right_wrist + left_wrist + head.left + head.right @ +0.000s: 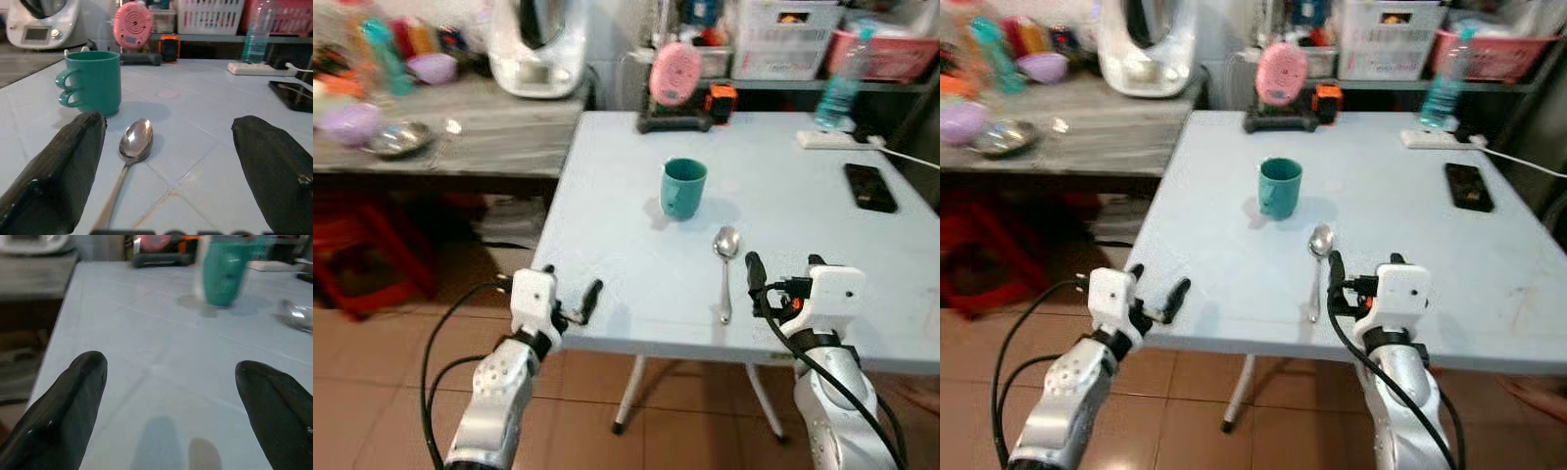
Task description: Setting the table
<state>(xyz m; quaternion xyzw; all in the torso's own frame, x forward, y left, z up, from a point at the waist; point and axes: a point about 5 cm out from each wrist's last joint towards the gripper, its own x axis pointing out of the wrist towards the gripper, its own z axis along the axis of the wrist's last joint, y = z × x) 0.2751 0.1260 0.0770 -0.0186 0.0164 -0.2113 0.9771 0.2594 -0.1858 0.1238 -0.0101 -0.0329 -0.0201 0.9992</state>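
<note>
1. Standing at the near edge of the pale blue table (626, 176), the robot holds both grippers low over that edge, neither one carrying anything.
2. The right gripper (783, 269) has its fingers (63, 166) spread wide and hovers near the handle end of the metal spoon (726, 264), which lies flat with its bowl toward the far side.
3. The teal mug (683, 188) stands upright near the spoon's bowl, apart from it, handle turned toward the robot's left.
4. The left gripper (570, 294) is also spread, hovering at the table's near left corner, well apart from the mug and the spoon.
5. A black phone (869, 186), a power strip (834, 139) and a water bottle (838, 88) sit toward the far right of the table; a pink fan (675, 73) stands at the far edge.
6. Judging by the layout, the step in hand is arranging the spoon beside the mug.
7. The next move would likely call for sliding the right gripper sideways over the thin handle, lowering until the fingers straddle it, then closing; the spoon lies flat, so a slip is possible.
</note>
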